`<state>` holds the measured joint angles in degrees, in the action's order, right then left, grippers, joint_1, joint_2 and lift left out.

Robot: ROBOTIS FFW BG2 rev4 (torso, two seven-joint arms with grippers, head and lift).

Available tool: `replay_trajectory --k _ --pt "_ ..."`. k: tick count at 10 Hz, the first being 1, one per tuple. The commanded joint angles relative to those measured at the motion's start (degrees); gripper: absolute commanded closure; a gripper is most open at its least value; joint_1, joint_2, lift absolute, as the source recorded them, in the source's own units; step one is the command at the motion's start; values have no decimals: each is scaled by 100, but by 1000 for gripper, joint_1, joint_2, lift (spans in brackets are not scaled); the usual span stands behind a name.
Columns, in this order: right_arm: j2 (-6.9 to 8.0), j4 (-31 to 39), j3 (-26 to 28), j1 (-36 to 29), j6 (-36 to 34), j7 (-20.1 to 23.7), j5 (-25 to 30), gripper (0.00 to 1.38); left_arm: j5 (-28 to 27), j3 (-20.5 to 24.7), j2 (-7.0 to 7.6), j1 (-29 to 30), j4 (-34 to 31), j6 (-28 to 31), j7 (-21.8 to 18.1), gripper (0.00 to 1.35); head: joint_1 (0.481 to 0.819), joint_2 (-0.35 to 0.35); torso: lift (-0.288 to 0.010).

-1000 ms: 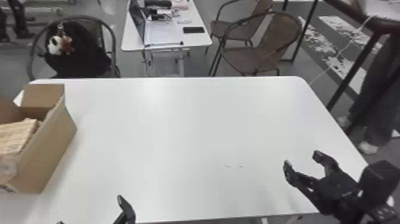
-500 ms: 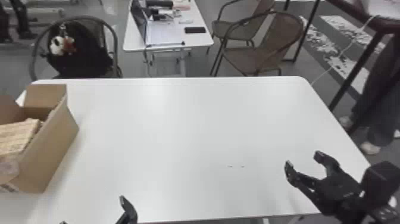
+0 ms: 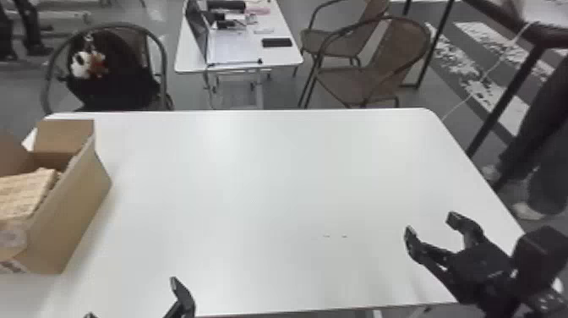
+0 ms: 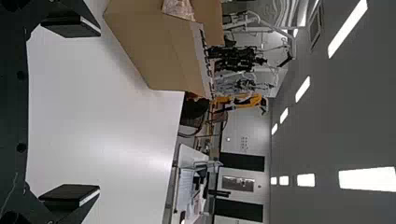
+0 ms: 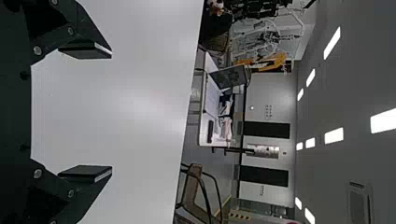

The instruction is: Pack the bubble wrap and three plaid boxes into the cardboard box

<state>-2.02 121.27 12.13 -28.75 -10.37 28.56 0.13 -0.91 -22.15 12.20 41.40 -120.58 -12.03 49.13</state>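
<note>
Well, my left pincer (image 3: 131, 297) is spread wide and my right pincer (image 3: 432, 226) is partly open, both, gripping nothing.
Beyond them, at the left end of the white table (image 3: 270, 177), the cardboard box (image 3: 80, 215) holds what I take for a plaid box (image 3: 23, 192).

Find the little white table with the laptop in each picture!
Head view: little table, top middle, beyond the big table.
Left wrist view: little table, past the big table's far edge.
Right wrist view: little table, past that edge, near a brown chair.
Shared landmark: big table.
</note>
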Motion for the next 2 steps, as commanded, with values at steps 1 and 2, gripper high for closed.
replay_trajectory --k 1,2 --pt "18 19 0 1 0 0 49 389 -5 0 2 0 -1 -10 9 124 695 -37 -148" --pt "44 46 0 1 0 0 101 391 -5 0 19 0 -1 -19 18 125 695 -37 -148"
